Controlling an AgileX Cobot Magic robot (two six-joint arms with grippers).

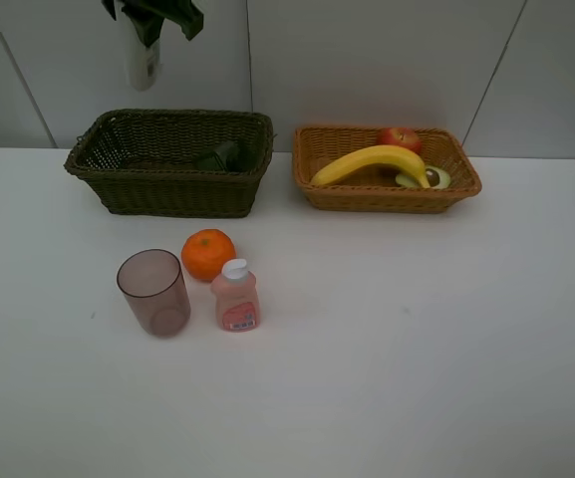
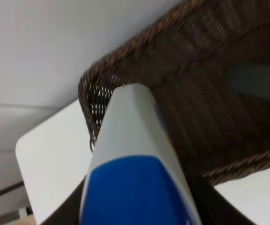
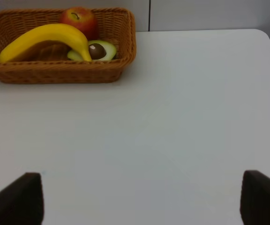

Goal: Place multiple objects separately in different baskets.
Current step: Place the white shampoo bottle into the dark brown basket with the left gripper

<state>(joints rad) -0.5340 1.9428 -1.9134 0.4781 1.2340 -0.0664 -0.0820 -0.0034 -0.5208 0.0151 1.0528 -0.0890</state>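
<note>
At the far left of the exterior high view, the left hand (image 1: 150,22) hangs over the back left corner of the deep, dark brown-green woven wicker basket (image 1: 118,189). It is pinching the white blue-capped tube (image 1: 142,62), whose long axis is upright. The left wrist view shows the blue cap end up between the dark fingers (image 2: 62,213) and the white end pointing down at the basket's corner rim. Inside this basket, toward its right end, lies the dark green bottle (image 1: 222,156); which way it points cannot be made out. In front of the basket, on the white tabletop (image 1: 417,349), the translucent pinkish cup (image 1: 154,291) stands upright with its mouth up. Just to its right and a little further back is the round orange (image 1: 207,254). The small pink bottle (image 1: 235,296) is just in front of the orange, upright, with its white cap on top. To the right, near the dark basket, sits the shallower orange-tan woven wicker basket (image 1: 312,194). The yellow banana (image 1: 372,161) lies inside along the basket's length, arched, with one end low at the left and the other by the avocado half (image 1: 432,178), which lies cut face up with its pit showing. The red apple (image 1: 400,137) sits behind them at the back wall. The right hand (image 3: 144,187) appears only in the right wrist view, with its fingers (image 3: 25,199) spread wide over bare tabletop and gripping nothing, well apart from the orange-tan basket.
</note>
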